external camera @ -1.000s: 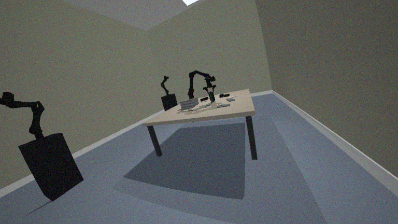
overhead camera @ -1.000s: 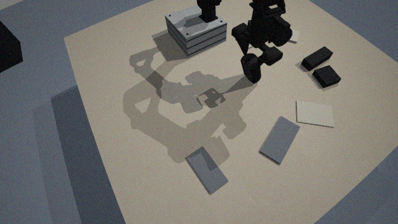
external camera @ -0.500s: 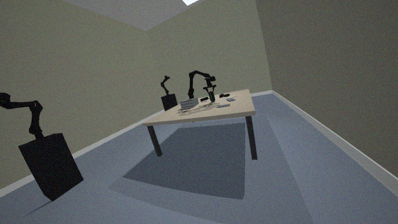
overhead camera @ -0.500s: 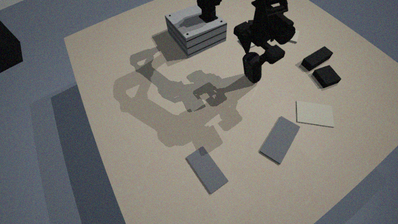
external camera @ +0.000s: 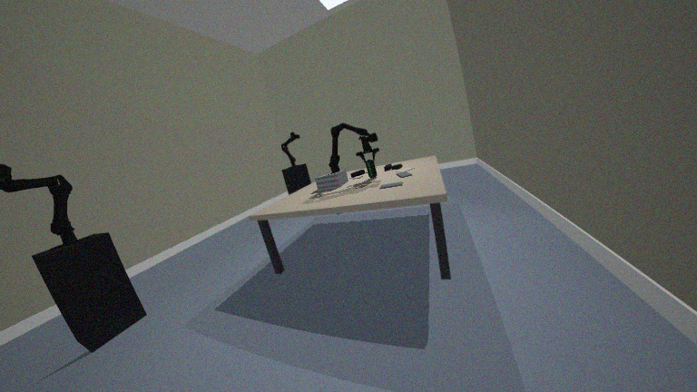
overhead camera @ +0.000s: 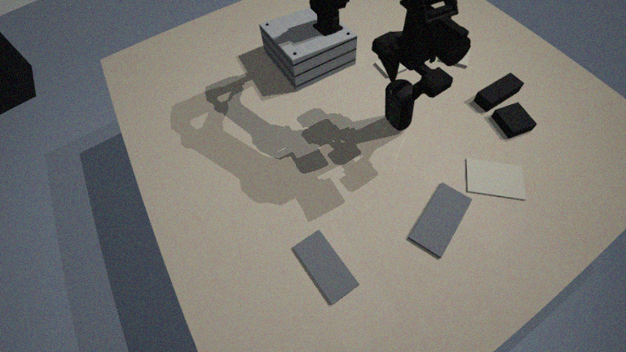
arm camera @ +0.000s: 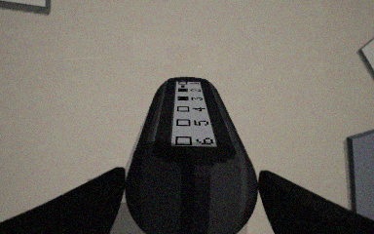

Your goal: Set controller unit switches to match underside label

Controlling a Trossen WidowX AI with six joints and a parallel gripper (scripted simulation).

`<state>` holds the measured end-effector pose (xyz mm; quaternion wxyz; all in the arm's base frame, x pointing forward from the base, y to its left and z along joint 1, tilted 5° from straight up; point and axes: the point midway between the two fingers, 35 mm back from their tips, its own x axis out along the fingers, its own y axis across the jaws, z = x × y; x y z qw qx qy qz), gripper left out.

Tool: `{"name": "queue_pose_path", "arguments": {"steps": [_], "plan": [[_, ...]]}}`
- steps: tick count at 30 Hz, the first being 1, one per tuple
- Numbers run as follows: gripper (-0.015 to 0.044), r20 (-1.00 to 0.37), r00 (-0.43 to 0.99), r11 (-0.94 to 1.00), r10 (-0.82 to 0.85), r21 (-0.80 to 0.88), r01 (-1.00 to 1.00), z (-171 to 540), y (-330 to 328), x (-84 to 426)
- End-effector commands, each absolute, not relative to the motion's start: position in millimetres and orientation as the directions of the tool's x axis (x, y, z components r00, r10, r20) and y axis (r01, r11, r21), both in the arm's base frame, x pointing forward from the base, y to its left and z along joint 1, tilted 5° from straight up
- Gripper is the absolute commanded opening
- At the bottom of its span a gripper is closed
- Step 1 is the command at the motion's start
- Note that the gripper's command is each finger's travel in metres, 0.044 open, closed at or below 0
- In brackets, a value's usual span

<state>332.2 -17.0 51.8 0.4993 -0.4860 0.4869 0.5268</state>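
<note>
The dark grey controller unit (overhead camera: 398,108) (external camera: 370,169) (arm camera: 192,187) is held on end, steeply tilted, with its underside label (arm camera: 191,128) facing the wrist camera. Square 1 looks empty with a small dot beside it; 2 and 3 are filled; 4, 5 and 6 are empty. Green shows on its switch side in the exterior view, but single switch positions cannot be read. My gripper (overhead camera: 403,88) (external camera: 369,157) (arm camera: 192,176) is shut on the unit, one fingertip on each long side. Whether its lower end touches the bench (overhead camera: 258,256) cannot be told.
A ribbed grey box (overhead camera: 325,59) (external camera: 331,181) stands under the arm's base. Two black blocks (overhead camera: 499,91) (overhead camera: 513,120) lie right of the unit. A cream plate (overhead camera: 495,178) and two grey plates (overhead camera: 439,220) (overhead camera: 325,267) lie nearer the top camera. More pale pieces lie behind the gripper.
</note>
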Motion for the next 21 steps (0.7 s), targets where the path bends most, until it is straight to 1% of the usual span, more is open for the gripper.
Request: {"name": "queue_pose_path", "arguments": {"steps": [1, 21], "plan": [[0.0336, -0.997, -0.032, -0.03, 0.064, 0.03, -0.999, 51.5, -10.0, 331.4], [0.0337, -0.997, -0.032, -0.03, 0.065, 0.03, -0.999, 51.6, 6.6, 330.9]]}}
